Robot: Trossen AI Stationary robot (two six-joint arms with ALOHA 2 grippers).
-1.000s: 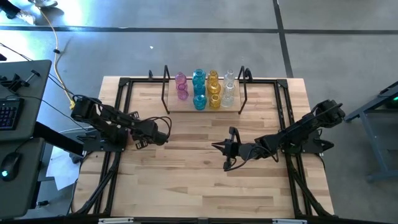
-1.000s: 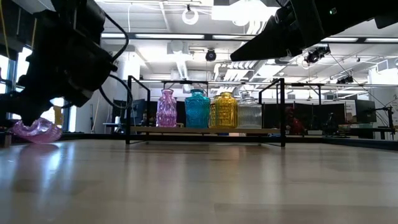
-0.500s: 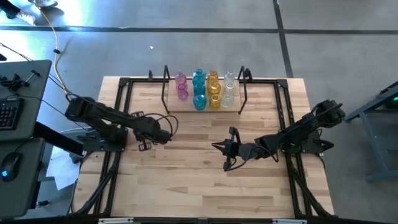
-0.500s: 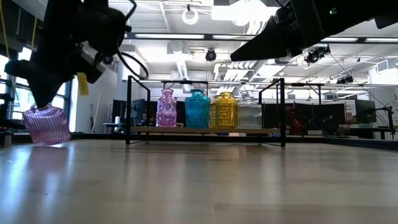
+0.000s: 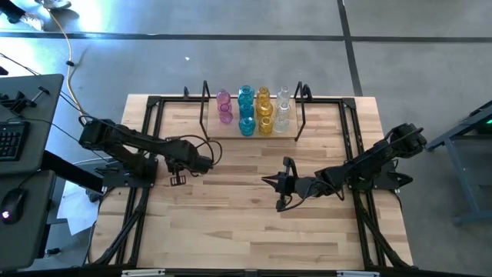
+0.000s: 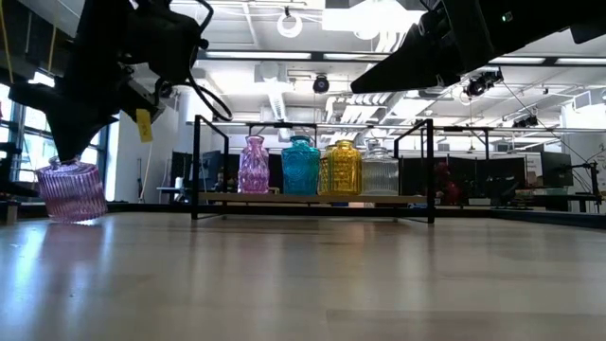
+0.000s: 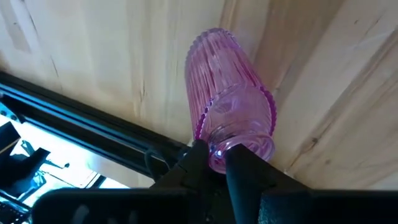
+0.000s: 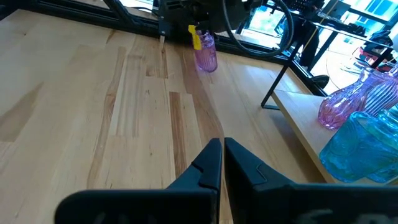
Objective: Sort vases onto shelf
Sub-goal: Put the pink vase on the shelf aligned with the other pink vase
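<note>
left gripper (image 7: 214, 158) pinches the pink vase (image 7: 230, 106) by its neck: light, slick, breakable glass; right gripper (image 8: 221, 163) pressed shut.

High view looks straight down; low view skims the surface (image 6: 303, 284) level; both wrist views, close in, share the pink vase (image 7: 227, 118)

Ribbed pink vase (image 7: 227, 93) over pale wooden table (image 7: 112, 56); left hand (image 7: 214, 163) pinches its neck.
</note>
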